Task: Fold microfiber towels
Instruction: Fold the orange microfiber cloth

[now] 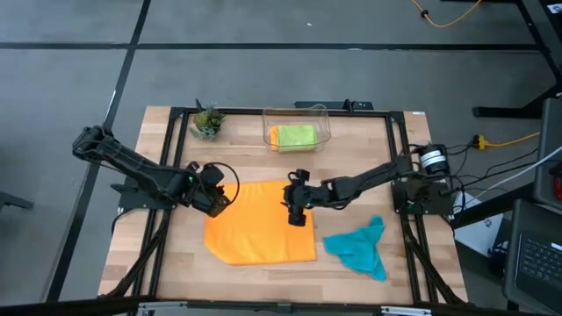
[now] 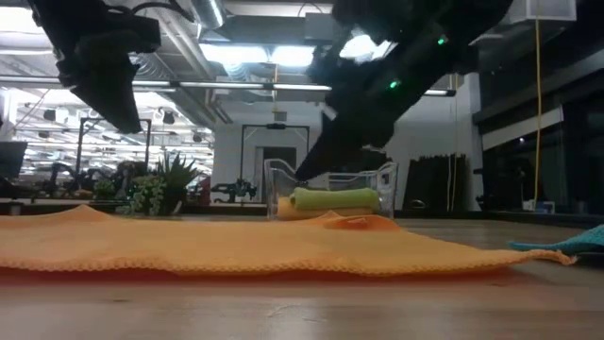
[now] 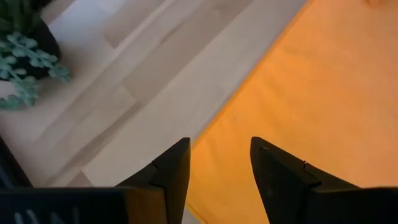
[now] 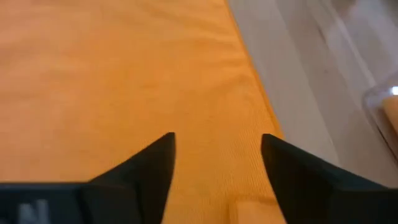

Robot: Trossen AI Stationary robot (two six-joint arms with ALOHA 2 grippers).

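Note:
An orange towel [image 1: 259, 226] lies spread flat on the middle of the table. My left gripper [image 1: 219, 198] hangs open above its far left edge [image 3: 217, 124]; in the left wrist view one finger is over bare wood and the other over the cloth. My right gripper [image 1: 297, 209] is open and low over the towel's far right part [image 4: 112, 74], close to its right edge. A teal towel [image 1: 360, 247] lies crumpled at the near right. A lime green towel [image 1: 295, 135] rests folded in the clear bin [image 1: 323, 123], with an orange cloth [image 2: 288, 210] under it.
A small potted plant [image 1: 208, 121] stands at the far left, close to my left arm. The clear bin stands at the middle of the far edge. Bare wood lies along the near edge and to the left of the orange towel.

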